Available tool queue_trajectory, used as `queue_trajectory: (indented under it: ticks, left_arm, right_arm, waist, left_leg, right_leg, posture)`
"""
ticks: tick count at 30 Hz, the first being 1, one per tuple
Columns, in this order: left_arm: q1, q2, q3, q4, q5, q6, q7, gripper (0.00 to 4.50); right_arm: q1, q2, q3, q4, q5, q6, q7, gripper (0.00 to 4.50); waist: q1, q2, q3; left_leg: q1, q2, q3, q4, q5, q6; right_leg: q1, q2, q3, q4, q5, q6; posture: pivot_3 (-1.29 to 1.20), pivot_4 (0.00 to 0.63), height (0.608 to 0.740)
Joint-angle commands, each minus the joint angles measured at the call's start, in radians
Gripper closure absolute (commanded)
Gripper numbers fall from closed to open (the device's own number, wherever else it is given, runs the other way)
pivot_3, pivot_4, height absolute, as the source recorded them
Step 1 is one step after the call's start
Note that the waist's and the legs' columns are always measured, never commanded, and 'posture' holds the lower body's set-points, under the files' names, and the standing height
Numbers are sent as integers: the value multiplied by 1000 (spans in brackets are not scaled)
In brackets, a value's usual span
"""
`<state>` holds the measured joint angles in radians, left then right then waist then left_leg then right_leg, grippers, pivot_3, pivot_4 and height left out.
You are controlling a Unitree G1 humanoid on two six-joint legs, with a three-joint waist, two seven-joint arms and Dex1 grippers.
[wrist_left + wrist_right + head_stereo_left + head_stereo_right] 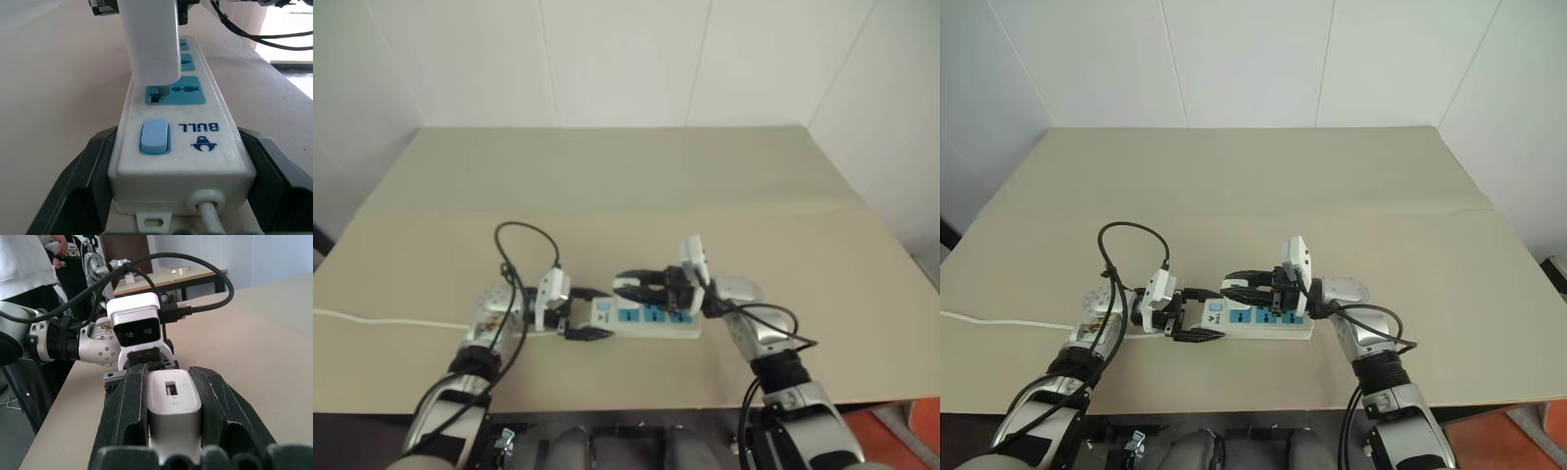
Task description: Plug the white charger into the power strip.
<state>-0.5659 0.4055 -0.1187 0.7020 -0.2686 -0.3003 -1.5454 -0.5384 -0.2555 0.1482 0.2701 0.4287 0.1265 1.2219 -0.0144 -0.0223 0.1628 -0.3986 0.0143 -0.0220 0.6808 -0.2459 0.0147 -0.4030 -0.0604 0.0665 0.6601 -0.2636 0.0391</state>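
Note:
The power strip lies on the tan table near its front edge, its blue sockets facing up. My left gripper clamps its switch end; in the left wrist view the black fingers press both long sides of the strip. My right gripper reaches in from the right, shut on the white charger. The charger stands over the socket next to the blue switch, with its lower end at the socket face. The prongs are hidden.
The strip's thin white cord runs left off the table. Black cables loop above my left wrist. The table's front edge is close in front of the strip. A person and another table stand beyond my left arm.

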Motion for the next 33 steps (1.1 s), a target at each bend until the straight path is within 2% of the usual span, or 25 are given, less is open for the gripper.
queue_trajectory:
  ticks: [1,18,33]
  left_arm:
    - [14,6,-20,-8,24,7,-11,1221]
    - [11,6,-21,-6,25,4,-12,1221]
    - [17,11,-20,-12,24,10,-14,1221]
  right_arm:
    - [-15,6,-11,4,-8,-36,5,3382]
    - [30,11,-19,35,-25,-85,0,3382]
    - [64,20,42,120,-81,-188,34,3382]
  waist:
    - [0,0,0]
    - [0,0,0]
    - [0,0,0]
  left_leg:
    - [0,0,0,0,0,0]
    - [0,0,0,0,0,0]
    - [1,0,0,0,0,0]
  right_leg:
    - [0,0,0,0,0,0]
    - [0,0,0,0,0,0]
    - [1,0,0,-1,0,0]
  posture:
    - [0,150,740]
    - [0,150,740]
    - [0,150,740]
